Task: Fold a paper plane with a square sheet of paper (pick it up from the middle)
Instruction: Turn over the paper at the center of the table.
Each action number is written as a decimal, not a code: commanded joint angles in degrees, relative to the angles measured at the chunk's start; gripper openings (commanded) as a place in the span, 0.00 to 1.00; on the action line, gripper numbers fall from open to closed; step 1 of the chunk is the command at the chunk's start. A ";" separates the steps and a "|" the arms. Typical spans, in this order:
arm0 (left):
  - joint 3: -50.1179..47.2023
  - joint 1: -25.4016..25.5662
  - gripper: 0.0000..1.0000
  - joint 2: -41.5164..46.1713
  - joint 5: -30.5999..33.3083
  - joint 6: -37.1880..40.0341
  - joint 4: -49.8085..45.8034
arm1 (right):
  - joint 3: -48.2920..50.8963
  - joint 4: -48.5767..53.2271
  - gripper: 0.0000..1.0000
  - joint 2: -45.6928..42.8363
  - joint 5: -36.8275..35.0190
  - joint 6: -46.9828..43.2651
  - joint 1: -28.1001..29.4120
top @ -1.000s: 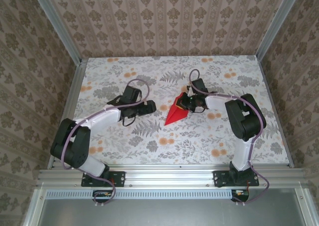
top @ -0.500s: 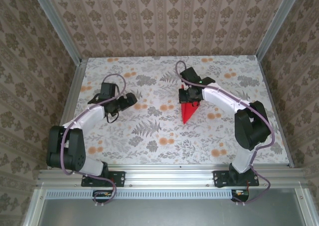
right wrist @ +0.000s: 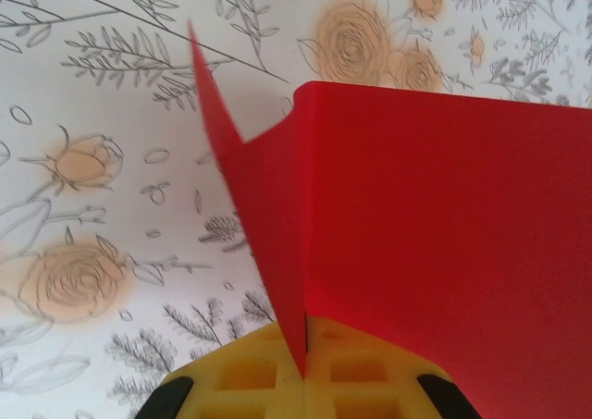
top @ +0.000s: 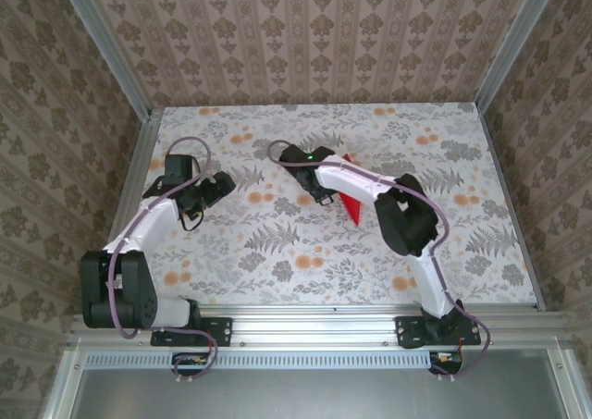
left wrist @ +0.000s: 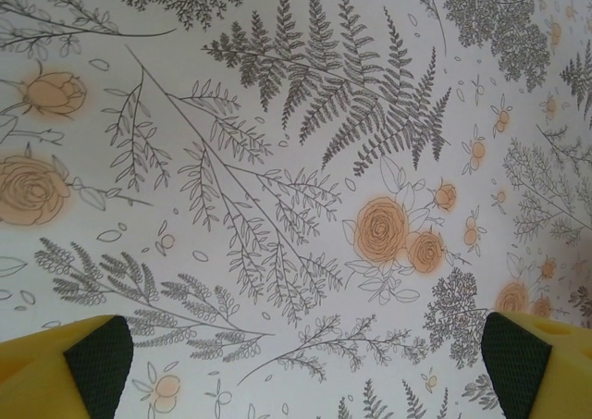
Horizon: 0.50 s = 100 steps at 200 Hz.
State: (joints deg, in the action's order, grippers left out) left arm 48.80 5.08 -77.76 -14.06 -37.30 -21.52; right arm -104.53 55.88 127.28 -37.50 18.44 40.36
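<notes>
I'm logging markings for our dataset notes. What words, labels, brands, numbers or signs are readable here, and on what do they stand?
None: no text reads in any view.
paper plane: plain red, no print.
table: only flower and leaf patterns.
walls: only a repeating ornament.
right arm and left arm: no legible label; any marking is too small to tell.

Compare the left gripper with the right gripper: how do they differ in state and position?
The left gripper is wide open and empty; the right gripper is shut on the red plane. The left gripper hangs over bare table on the left side; the right gripper is near the table's middle. Both have yellow fingers.
</notes>
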 commanded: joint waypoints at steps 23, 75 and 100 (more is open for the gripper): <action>-2.63 -0.29 1.00 2.72 -2.04 -0.55 -2.88 | -9.86 9.47 0.06 9.58 -10.08 2.55 3.36; -3.72 -0.25 1.00 4.50 -2.35 -1.27 -3.13 | -10.34 8.81 0.28 9.33 -3.28 3.05 6.46; -4.02 -0.26 1.00 4.98 -3.16 -1.83 -2.49 | -9.95 8.44 0.38 4.40 6.35 3.60 7.52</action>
State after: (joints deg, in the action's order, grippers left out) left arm 45.39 5.10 -74.46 -15.68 -37.87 -23.83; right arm -113.23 62.04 137.34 -39.48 21.12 46.92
